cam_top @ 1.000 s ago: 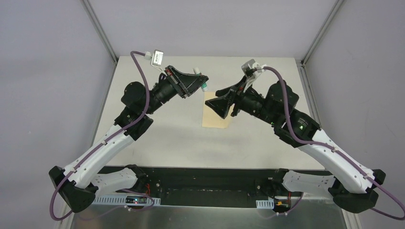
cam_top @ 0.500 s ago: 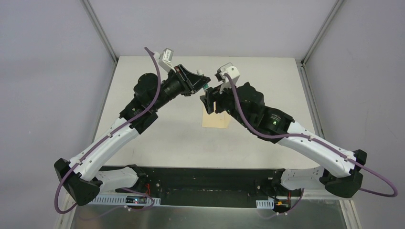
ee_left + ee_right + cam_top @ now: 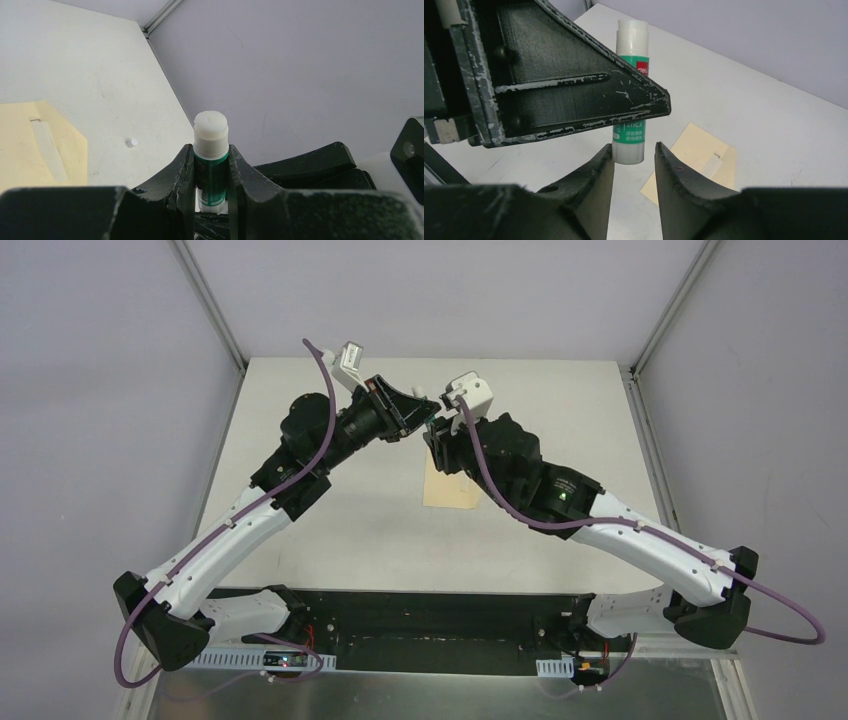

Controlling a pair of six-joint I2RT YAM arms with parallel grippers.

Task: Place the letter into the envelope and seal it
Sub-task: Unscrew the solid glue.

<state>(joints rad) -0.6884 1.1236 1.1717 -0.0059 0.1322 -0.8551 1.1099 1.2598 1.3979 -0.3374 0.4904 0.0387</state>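
Observation:
My left gripper [image 3: 211,148] is shut on a white-and-green glue stick [image 3: 210,127], holding it above the table's far middle [image 3: 425,415]. In the right wrist view the stick [image 3: 628,145] hangs past the left gripper's black finger [image 3: 574,90]. Its lower end sits between the tips of my right gripper [image 3: 634,147], whose jaws stand apart with a gap on the right side. The yellow-tan envelope [image 3: 450,490] lies flat on the table below both grippers, also seen in the wrist views [image 3: 30,145] [image 3: 696,150]. The letter is not visible.
A small white round piece [image 3: 131,142] lies on the white table [image 3: 330,530] beyond the envelope. Grey walls and metal frame rails [image 3: 210,310] enclose the table on three sides. Both arms meet over the far centre.
My right arm swung left and down to the left gripper, and its jaws narrowed around the stick's lower end. The left arm shifted slightly early on, then held still with the stick.

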